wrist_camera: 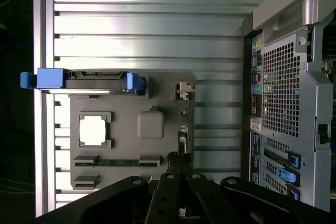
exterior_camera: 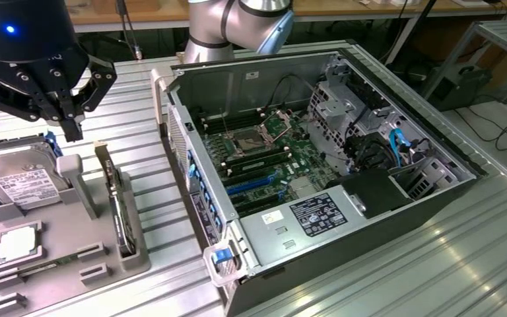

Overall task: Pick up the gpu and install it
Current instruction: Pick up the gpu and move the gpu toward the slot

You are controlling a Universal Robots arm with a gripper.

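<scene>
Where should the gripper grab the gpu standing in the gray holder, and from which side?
The gpu stands on edge in the gray holder, lower edge slotted. Probably pinch its two flat faces near the upper edge, coming from straight above.

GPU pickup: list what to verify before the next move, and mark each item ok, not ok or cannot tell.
1. The gpu stands on edge in the grey holder with nothing on it: ok.
2. The tool is open for a grasp: not ok; it is shut and holds nothing.
3. The tool is lined up over the gpu: cannot tell; it hangs above the holder, near the hard drive.
4. The computer case is open on top: ok.
5. No card sits in the blue expansion slots: ok, as far as shows.
</scene>
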